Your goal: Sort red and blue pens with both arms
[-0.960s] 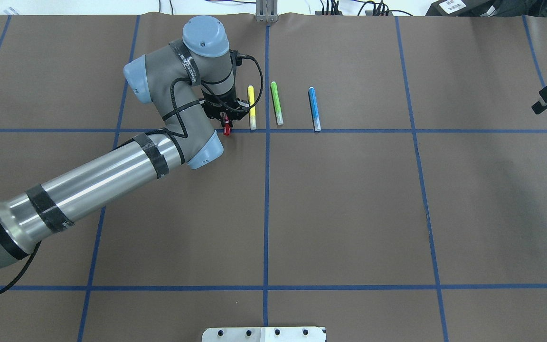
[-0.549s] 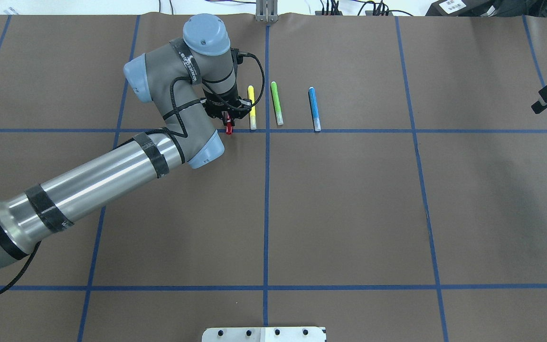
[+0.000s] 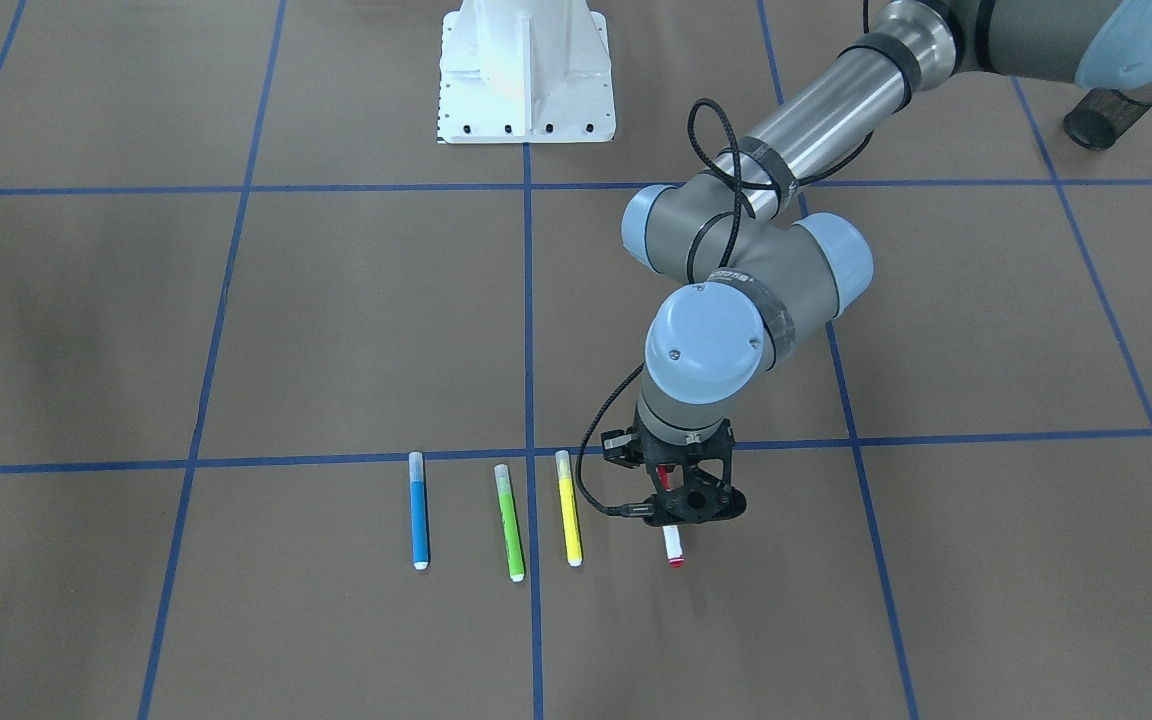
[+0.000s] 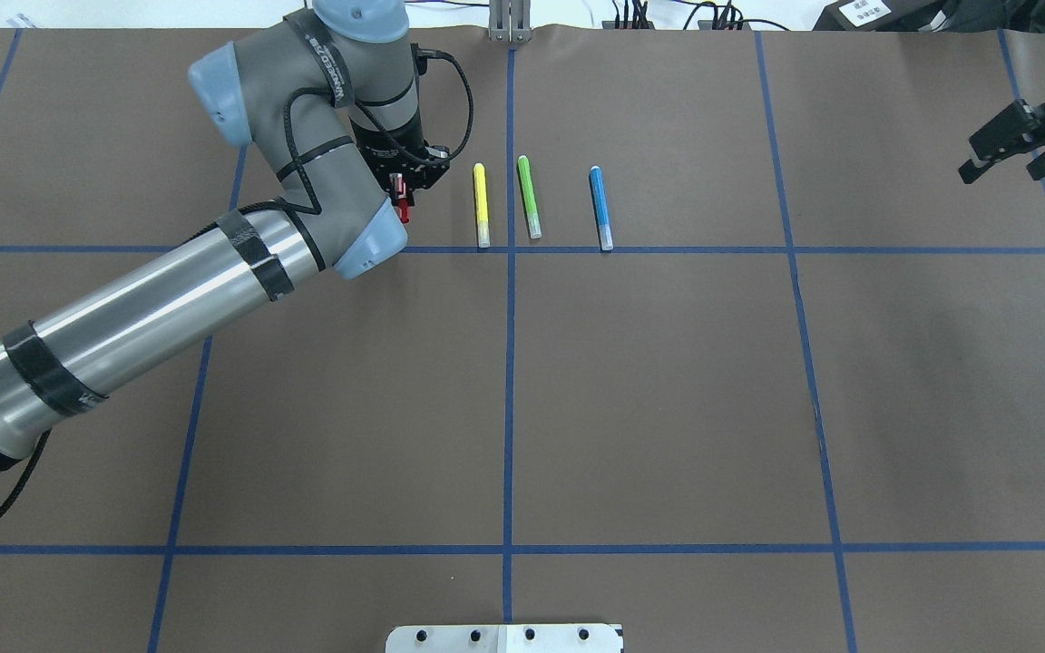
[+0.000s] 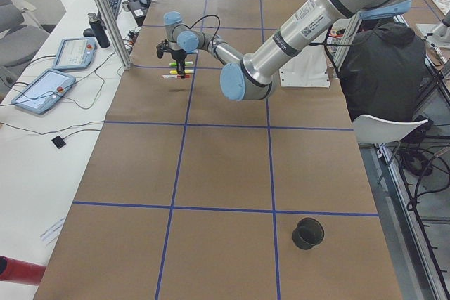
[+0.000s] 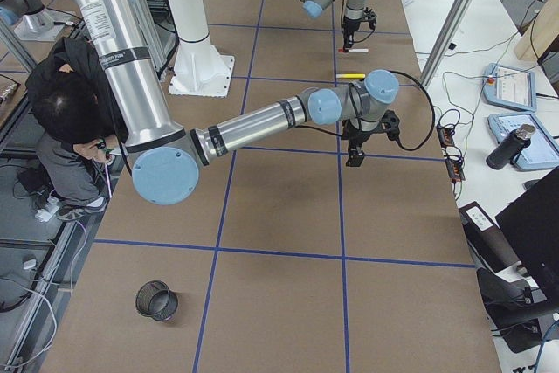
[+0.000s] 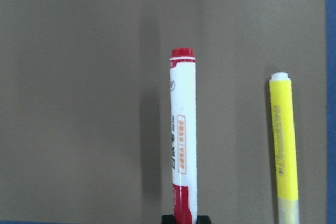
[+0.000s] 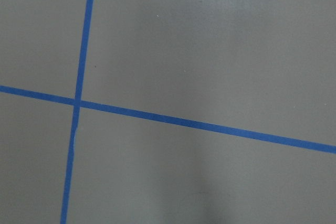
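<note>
Overhead exterior gives us the left gripper point(image 4: 402, 190) pinching the red-capped white marker point(image 4: 404, 207) beside 3 parallel markers lying on the table point(image 4: 668, 381): yellow marker point(image 4: 481, 204), green marker point(image 4: 528, 197), blue marker point(image 4: 600, 208). Farther off, the right gripper point(image 4: 999, 163) hangs, jaws spread.

red pen point(image 3: 674, 544) partly hidden by left end effector point(image 3: 682, 506).

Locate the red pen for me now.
In the front-facing view, the red pen sits clamped in the left gripper, just right of the yellow marker, at the robot's-left end of the marker row.
</note>
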You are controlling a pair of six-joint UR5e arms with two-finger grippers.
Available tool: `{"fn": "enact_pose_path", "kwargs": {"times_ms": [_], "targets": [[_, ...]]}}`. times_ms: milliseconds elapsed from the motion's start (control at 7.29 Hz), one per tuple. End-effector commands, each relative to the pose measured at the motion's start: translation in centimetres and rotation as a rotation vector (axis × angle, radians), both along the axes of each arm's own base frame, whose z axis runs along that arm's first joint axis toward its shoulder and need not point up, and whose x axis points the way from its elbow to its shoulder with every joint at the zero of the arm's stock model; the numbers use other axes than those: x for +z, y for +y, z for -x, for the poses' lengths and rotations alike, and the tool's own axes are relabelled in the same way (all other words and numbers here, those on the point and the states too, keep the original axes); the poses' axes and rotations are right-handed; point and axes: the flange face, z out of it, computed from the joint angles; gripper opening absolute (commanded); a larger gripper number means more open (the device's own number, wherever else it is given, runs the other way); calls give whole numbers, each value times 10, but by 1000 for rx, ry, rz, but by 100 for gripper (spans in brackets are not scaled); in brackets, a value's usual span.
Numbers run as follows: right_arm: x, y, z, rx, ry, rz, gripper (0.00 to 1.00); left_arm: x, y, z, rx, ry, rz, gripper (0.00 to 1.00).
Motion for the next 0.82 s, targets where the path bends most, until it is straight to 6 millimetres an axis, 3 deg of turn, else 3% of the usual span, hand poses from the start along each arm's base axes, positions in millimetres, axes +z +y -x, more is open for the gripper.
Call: {"fn": "enact_pose_path", "kwargs": {"times_ms": [0, 274, 411, 549, 686], "targets": [[-64, -23, 70, 26, 42, -1, 99, 25, -22, 82, -43, -46, 78, 0], [-116, -58, 139, 26, 85, -20, 99, 79, -38, 157, -24, -90, 61, 0], [-115, -76, 173, 47, 81, -50, 99, 107, -35, 191, -19, -94, 47, 0], [-101, -89, 208, 117, 50, -53, 99, 128, -41, 227, -60, -95, 75, 0], [-112, -88, 250, 154, 63, -74, 99, 144, -46, 260, -89, -76, 104, 0]]}}
